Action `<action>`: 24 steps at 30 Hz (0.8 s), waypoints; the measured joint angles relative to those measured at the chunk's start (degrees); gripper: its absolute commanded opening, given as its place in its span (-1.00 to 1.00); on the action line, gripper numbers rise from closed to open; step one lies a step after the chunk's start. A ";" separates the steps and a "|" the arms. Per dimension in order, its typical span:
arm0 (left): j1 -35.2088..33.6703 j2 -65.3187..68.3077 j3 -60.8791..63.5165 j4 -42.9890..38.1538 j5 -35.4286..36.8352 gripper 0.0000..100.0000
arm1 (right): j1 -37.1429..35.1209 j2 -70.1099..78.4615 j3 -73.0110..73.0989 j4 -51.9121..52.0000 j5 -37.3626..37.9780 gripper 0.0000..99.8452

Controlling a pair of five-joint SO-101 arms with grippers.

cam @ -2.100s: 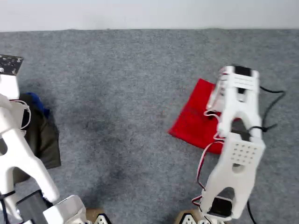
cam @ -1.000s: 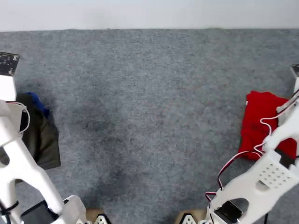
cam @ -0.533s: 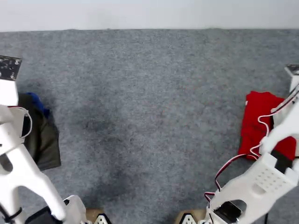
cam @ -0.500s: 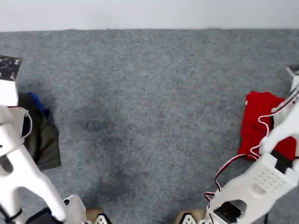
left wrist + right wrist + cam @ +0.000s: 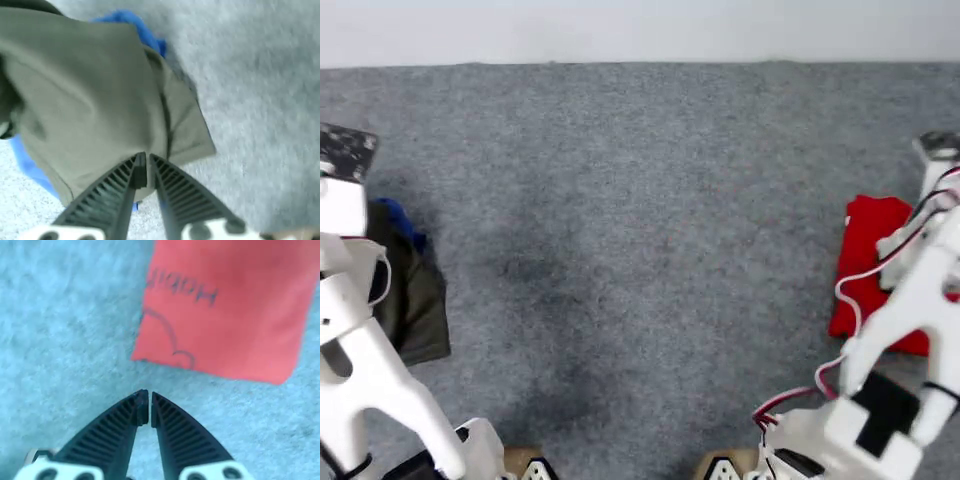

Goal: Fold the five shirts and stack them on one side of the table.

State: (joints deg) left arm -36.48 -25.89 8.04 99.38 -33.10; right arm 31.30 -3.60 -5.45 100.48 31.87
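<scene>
A folded red shirt lies flat at the table's right edge; in the right wrist view the red shirt sits just beyond my right gripper, whose fingers are shut with nothing between them, above bare carpet. At the left edge an olive shirt lies over a blue shirt. In the left wrist view the olive shirt covers the blue shirt, and my left gripper hangs shut over the olive shirt's near edge, holding nothing that I can see.
Grey carpet covers the table between the two piles. A white wall strip borders the far edge. The arms' white bodies stand along the near edge at both sides.
The right arm carried the red shirt from the right of centre to the right edge, let it go and drew back toward the near edge. The left arm shifted slightly.
</scene>
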 measured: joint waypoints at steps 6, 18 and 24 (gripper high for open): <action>-6.33 0.00 12.48 -1.41 -7.74 -0.65 | -0.79 -10.20 12.84 0.00 -0.09 -0.98; -2.55 0.00 39.91 -20.40 -14.42 -0.64 | -0.88 -19.16 21.19 0.00 -0.09 -0.98; -1.41 0.00 44.84 -28.22 -12.84 -0.64 | -0.88 -19.16 21.19 0.00 -0.09 -0.98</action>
State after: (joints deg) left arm -37.89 -25.89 52.88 71.16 -45.93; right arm 30.42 -22.77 15.74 100.48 31.78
